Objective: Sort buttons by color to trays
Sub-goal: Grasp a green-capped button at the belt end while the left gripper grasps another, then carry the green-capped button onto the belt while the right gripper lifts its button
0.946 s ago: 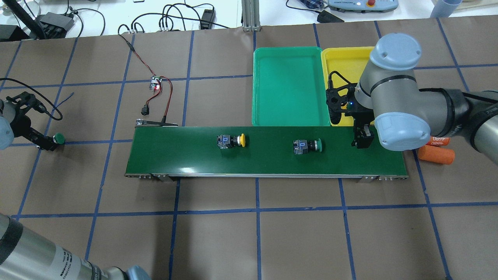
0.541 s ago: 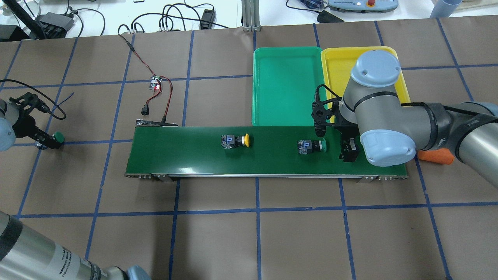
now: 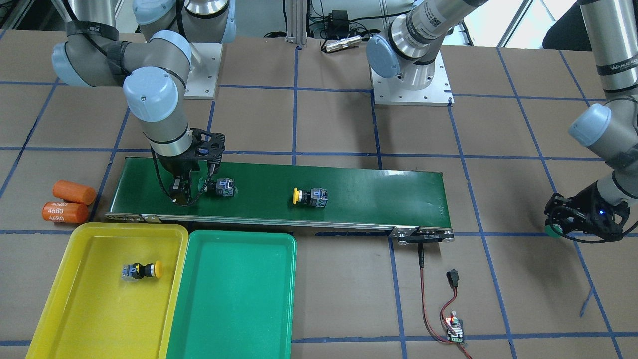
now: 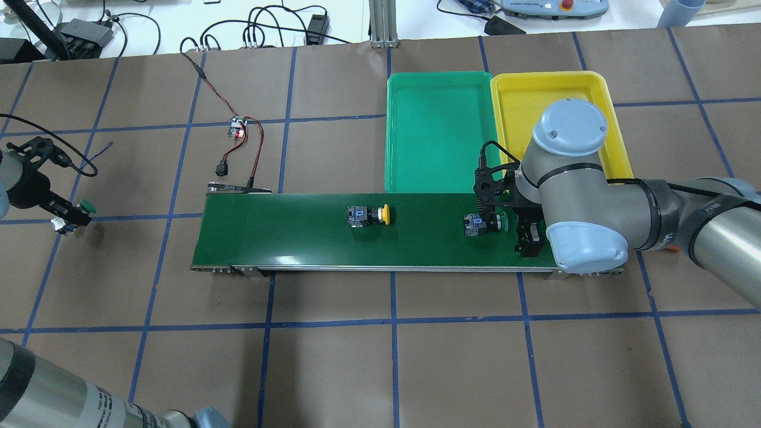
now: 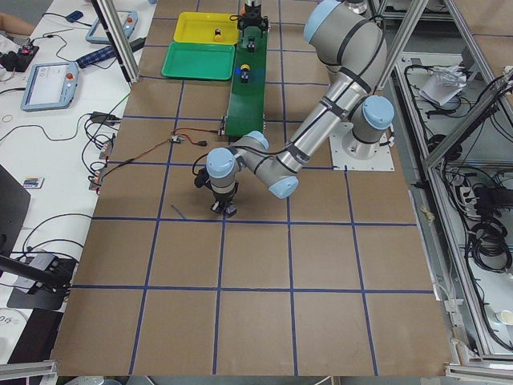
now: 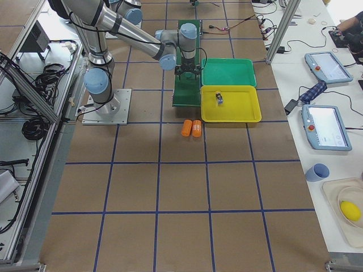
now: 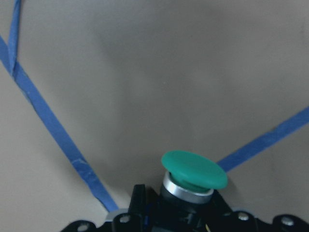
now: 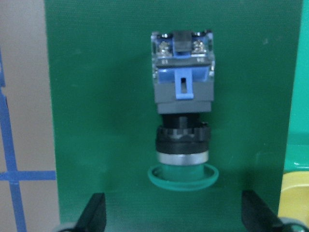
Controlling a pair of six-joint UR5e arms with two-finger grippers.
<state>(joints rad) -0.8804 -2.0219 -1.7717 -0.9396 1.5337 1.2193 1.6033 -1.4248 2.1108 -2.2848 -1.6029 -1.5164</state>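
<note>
My right gripper (image 4: 529, 238) is open over the conveyor belt's right end. A green button (image 4: 484, 224) lies on its side just left of it. In the right wrist view its cap (image 8: 183, 176) points between my fingertips (image 8: 96, 215). A yellow button (image 4: 368, 215) lies mid-belt. Another yellow button (image 3: 142, 270) lies in the yellow tray (image 3: 89, 319). The green tray (image 3: 234, 299) beside it holds nothing. My left gripper (image 4: 68, 215) is shut on a second green button (image 7: 193, 171) over the table's far left.
The dark-green conveyor belt (image 4: 285, 232) runs across the table in front of both trays. Two orange cylinders (image 3: 70, 203) lie off its right end. A small circuit board with red and black wires (image 4: 239, 128) sits behind its left end.
My right gripper has moved back and slightly left over the belt to the green button. Both belt buttons have drifted right. My left gripper has closed on its button.
</note>
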